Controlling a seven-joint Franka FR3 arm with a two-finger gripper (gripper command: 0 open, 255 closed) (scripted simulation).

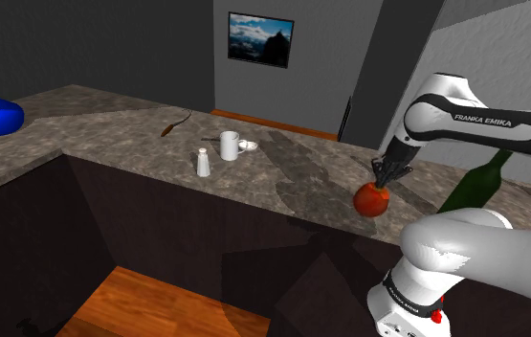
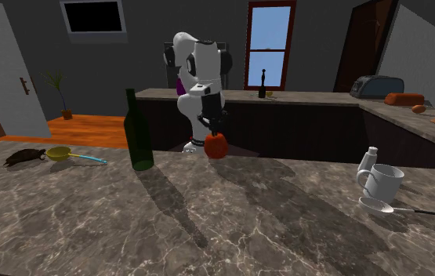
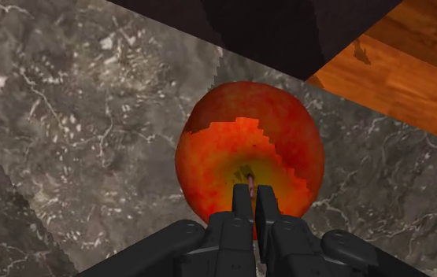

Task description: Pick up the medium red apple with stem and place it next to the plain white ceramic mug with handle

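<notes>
"FRANKA EMIKA" was printed in white letters on a dark band of the white arm [image 1: 483,120]; no other writing could be read. The tool [image 3: 253,206] was seen closed, its two black fingers drawn to a narrow slit with the stem of the apple [image 3: 248,157] caught between their tips. The red apple was found directly beneath the tool, at the tabletop [image 1: 110,124] edge. Its stem end was turned straight up toward the tool, so its axis stood upright. No long side was shown by the round fruit.

A dark green bottle [image 1: 474,187] stood upright near the tool. The white mug [image 1: 229,145] was set well apart from the tool, with a white shaker [image 1: 203,163] just beside it. The tabletop was rendered as grey-brown veined stone. Beyond its edge an orange wooden floor [image 1: 158,297] was seen, and a framed picture [image 1: 260,38] hung on a grey wall.
</notes>
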